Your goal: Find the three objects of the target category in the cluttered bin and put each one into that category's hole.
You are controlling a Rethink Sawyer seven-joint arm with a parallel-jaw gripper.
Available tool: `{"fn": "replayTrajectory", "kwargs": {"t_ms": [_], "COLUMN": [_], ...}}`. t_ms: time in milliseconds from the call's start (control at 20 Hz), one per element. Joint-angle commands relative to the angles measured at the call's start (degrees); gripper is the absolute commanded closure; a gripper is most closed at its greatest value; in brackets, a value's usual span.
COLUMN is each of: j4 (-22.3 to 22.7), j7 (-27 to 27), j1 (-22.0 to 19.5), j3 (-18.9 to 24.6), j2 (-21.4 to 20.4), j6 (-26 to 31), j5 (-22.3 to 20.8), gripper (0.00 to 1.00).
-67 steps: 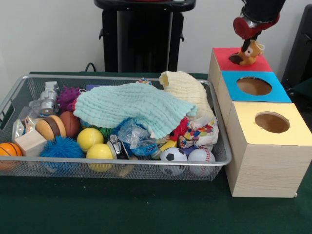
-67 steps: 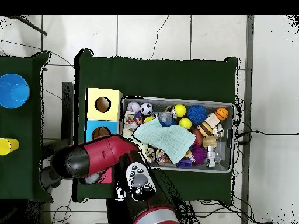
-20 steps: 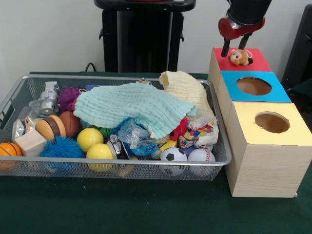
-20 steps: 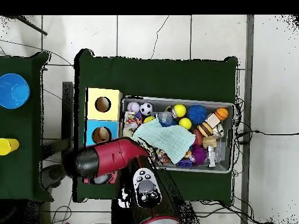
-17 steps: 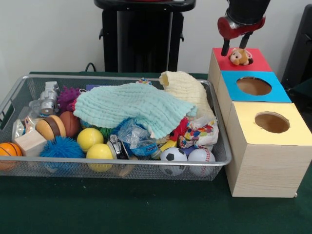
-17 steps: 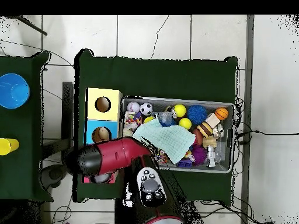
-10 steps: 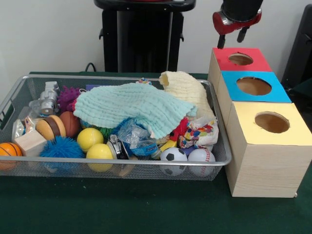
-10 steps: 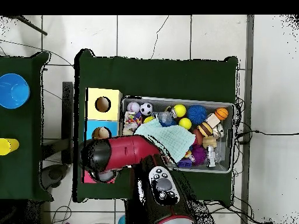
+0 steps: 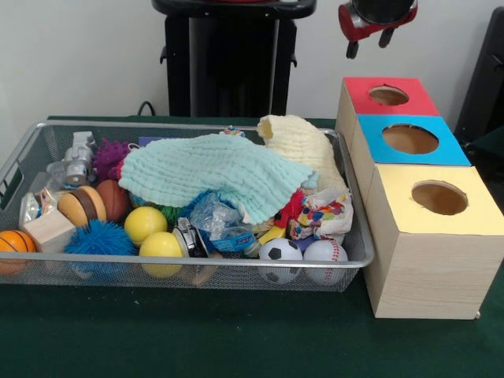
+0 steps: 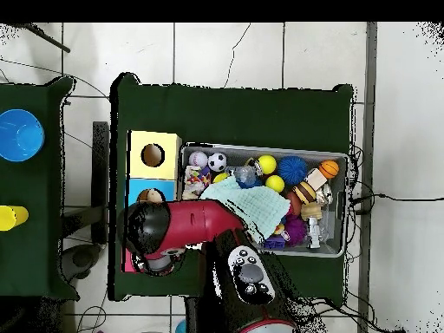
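Front view shows the claw (image 9: 366, 46) high at the top edge, above and a little to the left of the red-topped box (image 9: 387, 95), its two short black fingers apart with nothing between them. That box stands farthest from the camera in a row of three wooden boxes, followed by the blue-topped box (image 9: 409, 139) and, nearest, the yellow-topped box (image 9: 438, 198); each has a round hole in its top. Just left of the row, on the green worktop (image 9: 236, 339), sits the cluttered bin (image 9: 189, 261), a shallow wire-mesh basket. A pale green cloth (image 9: 213, 177) is spread over the middle of its heap, with a cream cloth (image 9: 303, 146) bunched toward the back right corner. Along the front rim lie a soccer ball (image 9: 281, 250) and a baseball (image 9: 325, 252) side by side, two yellow balls (image 9: 153, 235), a blue spiky ball (image 9: 100, 237) and, at the far left, a small basketball (image 9: 14, 242). Overhead view has the red arm (image 10: 186, 227) lying across the box row's end nearest the robot and covering the red top, while the bin (image 10: 264, 150) lies beside the boxes.
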Motion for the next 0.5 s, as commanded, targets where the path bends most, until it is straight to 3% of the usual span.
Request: {"fn": "replayTrajectory", "kwargs": {"t_ms": [50, 200, 500], "j4": [-1.24, -1.85, -5.02], "j7": [1.91, 1.46, 0.24], "j1": [-1.35, -1.45, -1.73], "j3": [3.87, 3.07, -0.62], "j2": [0.99, 0.98, 0.67], "j6": [3.19, 3.06, -2.50], "j5": [1.99, 0.18, -8.20], "gripper": [0.00, 0.00, 0.00]}}
